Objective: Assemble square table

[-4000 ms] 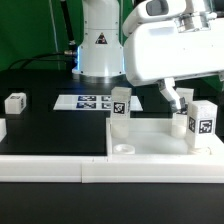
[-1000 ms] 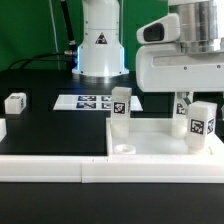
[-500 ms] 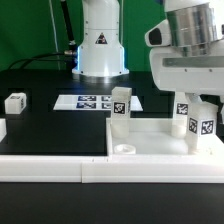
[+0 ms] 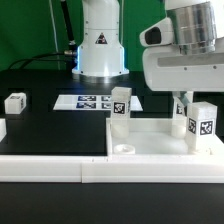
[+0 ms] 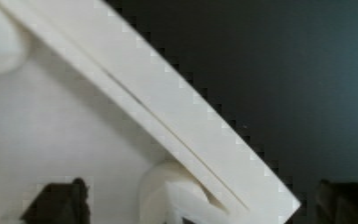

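Note:
The white square table slab (image 4: 160,143) lies at the exterior view's right, against the border wall. Three white tagged legs stand upright on it: one at the far left corner (image 4: 120,107), one at the right (image 4: 203,122) and one just behind that (image 4: 183,113). A fourth leg (image 4: 15,101) lies loose at the left. My gripper (image 4: 183,97) hangs over the front right leg, its fingers mostly hidden. In the wrist view the gripper (image 5: 202,203) is open. Its dark fingertips (image 5: 60,200) stand wide on either side of a leg's top (image 5: 181,190) and the slab's rim (image 5: 140,110).
The long low white border wall (image 4: 50,167) runs along the front. The marker board (image 4: 92,101) lies flat behind the slab, before the robot base (image 4: 98,45). Another small white part (image 4: 2,128) shows at the left edge. An open corner socket (image 4: 123,149) is at the slab's near left.
Since 4 s ago the hand has moved right and come down over the right-hand legs. In the last half second it shifted slightly left. The front right leg has been turned; the other legs and slab have not moved.

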